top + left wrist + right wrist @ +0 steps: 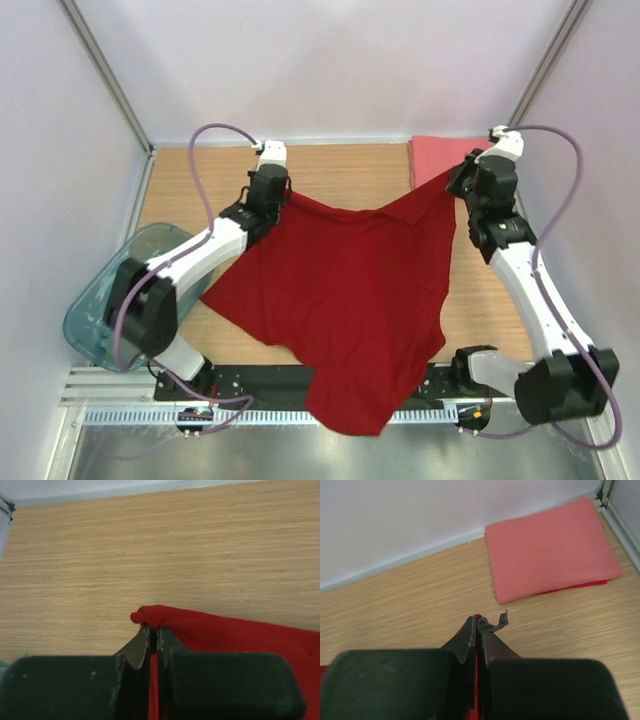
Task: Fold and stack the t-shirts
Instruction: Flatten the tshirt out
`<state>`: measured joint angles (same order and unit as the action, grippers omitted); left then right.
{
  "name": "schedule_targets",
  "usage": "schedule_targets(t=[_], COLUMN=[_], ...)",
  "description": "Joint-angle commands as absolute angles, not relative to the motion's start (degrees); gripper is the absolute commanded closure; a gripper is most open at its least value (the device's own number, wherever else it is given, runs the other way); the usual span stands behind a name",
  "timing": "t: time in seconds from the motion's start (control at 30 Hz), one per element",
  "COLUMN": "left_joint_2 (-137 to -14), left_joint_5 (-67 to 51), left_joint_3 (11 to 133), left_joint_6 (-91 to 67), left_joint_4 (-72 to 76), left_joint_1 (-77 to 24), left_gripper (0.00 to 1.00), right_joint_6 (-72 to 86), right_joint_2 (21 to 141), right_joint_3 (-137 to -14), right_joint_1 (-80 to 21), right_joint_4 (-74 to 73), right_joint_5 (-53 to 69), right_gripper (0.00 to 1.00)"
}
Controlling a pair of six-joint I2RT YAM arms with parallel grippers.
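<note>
The salmon-pink t-shirt [550, 550] lies folded just beyond the right gripper [477, 622], while the dark red t-shirt [350, 290] stretches unfolded between it and the left gripper [154, 630], each clamped tight on a corner, so folding and stacking remain.

**Both claws clamped, arms stretched forward**

The left arm [200, 255] angles away from its base and inward. Its left claw [152, 627] is pinched tight on a bunched edge of the dark red shirt [350, 290]. The right arm [530, 290] leans forward and inward, and its right claw [476, 622] is likewise closed on another corner of that shirt.
</note>
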<state>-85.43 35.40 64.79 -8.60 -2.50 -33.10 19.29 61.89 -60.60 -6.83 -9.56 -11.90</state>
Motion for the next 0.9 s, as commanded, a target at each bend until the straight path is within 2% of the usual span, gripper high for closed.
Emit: schedule_targets(t=[0.0, 0.13, 0.3, 0.57, 0.87], left_joint_2=[-92.2, -101.4, -109.0, -112.7, -112.8], left_joint_5=[37.2, 34.5, 30.4, 23.1, 16.4], left_joint_3=[71.7, 77.8, 83.6, 91.0, 93.3], left_joint_6=[-8.4, -8.6, -7.2, -14.0, -19.0], left_joint_4=[6.4, 4.5, 3.5, -1.1, -2.8], left_joint_1=[-30.0, -27.1, -24.4, -20.0, -17.8], left_gripper=[1.00, 1.00, 1.00, 1.00, 1.00], right_joint_6=[15.9, 14.6, 13.8, 13.2, 8.8], right_joint_2=[67.0, 77.1, 84.3, 86.5, 84.4], right_joint_3=[-61.0, -63.2, -67.7, -73.7, -78.7], right_joint_1=[-5.2, -3.5, -2.9, -2.1, -1.5], right_joint_4=[2.9, 5.7, 6.0, 1.4, 0.4], right_joint_5=[-14.2, -13.2, -13.0, -19.1, -26.9], right_gripper=[0.99, 0.99, 0.99, 0.99, 0.99])
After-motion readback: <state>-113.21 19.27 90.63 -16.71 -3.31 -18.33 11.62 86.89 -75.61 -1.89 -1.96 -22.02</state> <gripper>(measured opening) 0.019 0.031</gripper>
